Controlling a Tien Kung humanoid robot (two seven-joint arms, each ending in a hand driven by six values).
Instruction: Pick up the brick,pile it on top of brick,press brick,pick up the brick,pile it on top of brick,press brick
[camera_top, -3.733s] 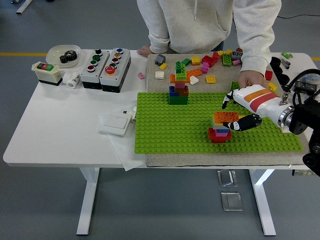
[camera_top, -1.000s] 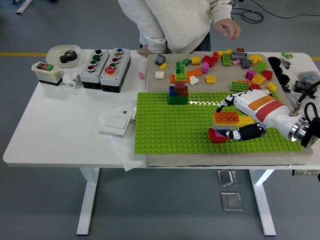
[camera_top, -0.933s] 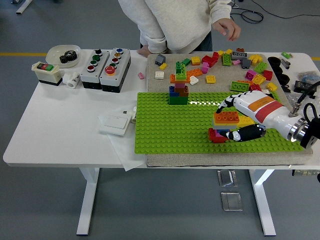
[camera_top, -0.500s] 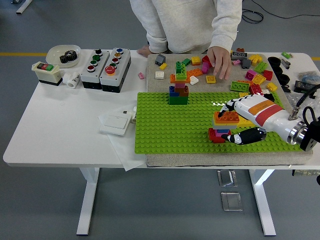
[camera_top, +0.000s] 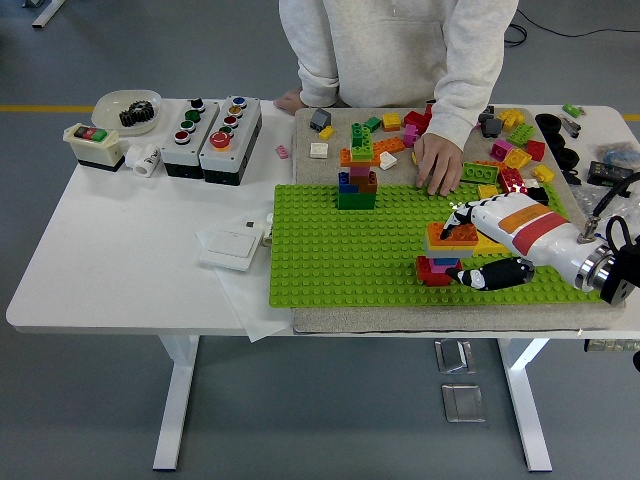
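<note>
Brick stack (camera_top: 440, 262): a short pile on the green baseplate (camera_top: 330, 250), toward its right half; a red brick (camera_top: 428, 270) at the base, thin blue and pink layers above, and an orange brick (camera_top: 452, 235) on top, offset toward the far right.

Right hand (camera_top: 478, 245): reaches in from the right edge and brackets the stack; upper fingers (camera_top: 458, 215) lie over the far side of the orange brick, the black thumb (camera_top: 487, 272) runs along the near side just beside the red base; the digits are partly open, with only an upper fingertip in contact with the orange brick. Judged purpose: a touch of this kind steadies the top brick so that its studs can be aligned and downward force applied; the step in hand appears to be seating or pressing; whether the studs are fully engaged cannot be told.

Left hand: not visible.

Person at the far side: one hand (camera_top: 437, 163) rests, fingers down, among the loose bricks (camera_top: 500, 150) on the mat (camera_top: 310, 135) beyond the baseplate, near the robot's fingers but apart from them; likely sorting the next piece.

Second tower (camera_top: 357, 172): stands upright at the baseplate's far edge, well apart from the work.

Button boxes (camera_top: 210, 125) sit at the left; unused.
</note>
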